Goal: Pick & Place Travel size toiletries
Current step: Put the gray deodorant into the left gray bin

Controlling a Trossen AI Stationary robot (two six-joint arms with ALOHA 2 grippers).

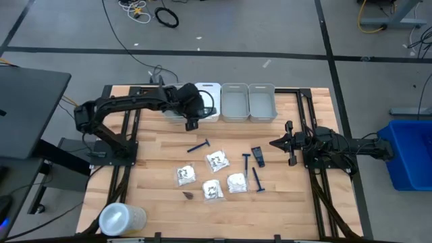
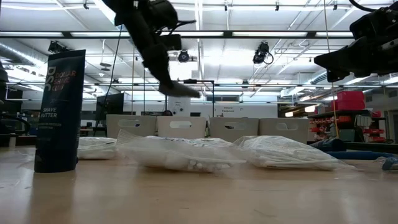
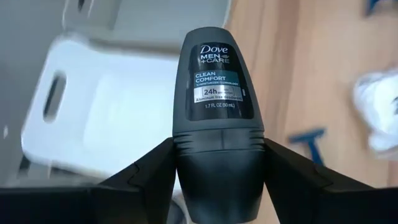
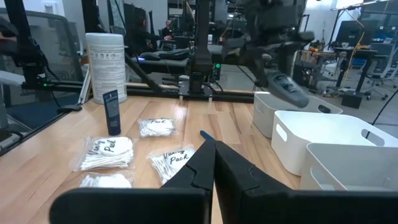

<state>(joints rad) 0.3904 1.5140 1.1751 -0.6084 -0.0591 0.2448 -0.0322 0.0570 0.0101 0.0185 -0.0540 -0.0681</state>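
My left gripper (image 1: pixel 191 116) hangs over the near edge of the white bin (image 1: pixel 208 101) at the table's far side, shut on a dark grey roll-on deodorant (image 3: pixel 217 81); the right wrist view shows the deodorant (image 4: pixel 284 87) above that bin (image 4: pixel 273 115). Other toiletries lie mid-table: white crinkly packets (image 1: pixel 216 160), (image 1: pixel 185 174), (image 1: pixel 236 182), blue razors (image 1: pixel 198 146), (image 1: pixel 257 179), and a dark tube (image 4: pixel 112 112) standing upright. My right gripper (image 1: pixel 273 143) waits shut at the table's right, above the wood, touching nothing. My left gripper pinches the deodorant's broad ribbed end (image 3: pixel 217 165) between its two fingers (image 3: pixel 155 165), one on each side. The fingers slant down from the table's left, lying along the deodorant. Its labelled rounded end (image 3: pixel 217 43) points away from the gripper, and it is lifted clear above the bin's edge.
Two grey bins (image 1: pixel 234 101), (image 1: pixel 262 101) stand in a row to the right of the white one. A white canister (image 1: pixel 121 219) stands at the near left corner. A small dark item (image 1: pixel 189 195) lies by the packets. Bare wood shows at the near middle and left.
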